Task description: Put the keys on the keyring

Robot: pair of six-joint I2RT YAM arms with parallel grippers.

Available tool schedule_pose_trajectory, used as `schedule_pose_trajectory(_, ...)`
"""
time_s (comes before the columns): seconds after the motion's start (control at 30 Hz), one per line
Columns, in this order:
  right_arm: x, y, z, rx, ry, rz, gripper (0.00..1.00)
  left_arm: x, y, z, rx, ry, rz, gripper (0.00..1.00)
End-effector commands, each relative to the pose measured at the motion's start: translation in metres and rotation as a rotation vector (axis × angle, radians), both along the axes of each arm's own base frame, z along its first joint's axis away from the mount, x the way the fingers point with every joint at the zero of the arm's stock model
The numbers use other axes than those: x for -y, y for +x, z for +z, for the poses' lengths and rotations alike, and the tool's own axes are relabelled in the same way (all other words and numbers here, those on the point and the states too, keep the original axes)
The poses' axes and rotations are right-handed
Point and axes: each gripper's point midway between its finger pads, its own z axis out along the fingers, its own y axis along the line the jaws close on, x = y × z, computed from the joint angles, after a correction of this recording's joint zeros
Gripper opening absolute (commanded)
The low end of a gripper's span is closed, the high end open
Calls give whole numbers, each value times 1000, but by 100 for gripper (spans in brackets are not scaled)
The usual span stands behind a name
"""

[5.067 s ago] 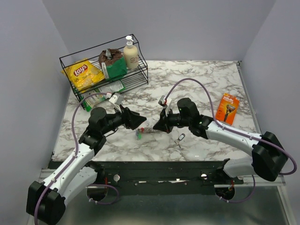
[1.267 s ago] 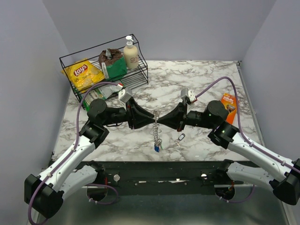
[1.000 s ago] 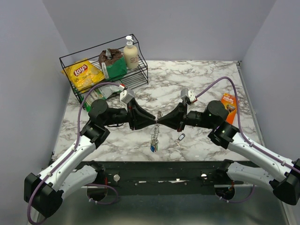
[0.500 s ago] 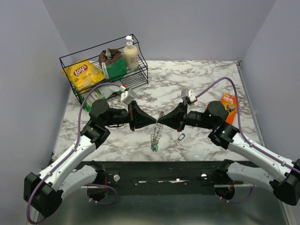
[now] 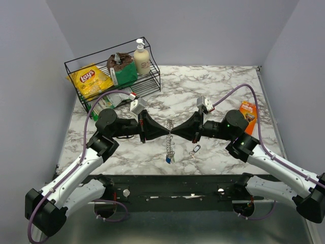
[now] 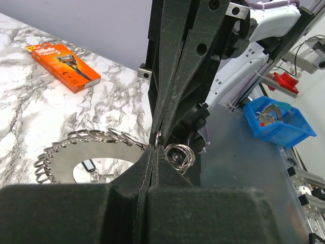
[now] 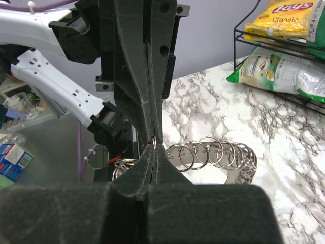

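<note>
L claw & R claw are meeting tip to tip, both clamping shut on the keyring top loop. Its coil and the keys are hanging straight below. Prob. best: keeping L pinch firm, opening R claw, easing it away slowly, avoiding swing.

Silvery keyring and keys, one blue-headed, below black left gripper; grey-veined white marble table; orange razor pack behind right gripper.

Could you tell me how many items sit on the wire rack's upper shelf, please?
3: a Lay's chip bag at the left, a brown-and-green bag in the middle, a pump bottle at the right; something small could hide behind them.
</note>
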Motion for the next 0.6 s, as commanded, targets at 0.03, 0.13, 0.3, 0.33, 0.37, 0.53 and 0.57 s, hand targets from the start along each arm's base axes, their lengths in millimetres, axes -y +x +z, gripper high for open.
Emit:
schedule_pose_trajectory(0.03,4,-2,17,39,52,-16,5,-3,0,4,32,2,27,0)
schedule_pose_trajectory(0.13,6,-1,18,40,58,-32,8,-4,3,1,37,22,47,0)
schedule_pose_trajectory(0.3,11,-1,22,42,65,-60,23,-6,8,0,44,43,84,0)
schedule_pose_trajectory(0.33,13,0,24,43,71,-72,27,-7,8,0,48,49,90,0)
schedule_pose_trajectory(0.37,15,1,25,48,76,-82,37,-8,10,-3,47,64,103,0)
schedule_pose_trajectory(0.53,25,1,33,56,105,-133,63,-11,12,-6,54,98,124,0)
schedule_pose_trajectory(0.57,25,3,33,55,103,-141,68,-12,12,-8,49,108,127,0)
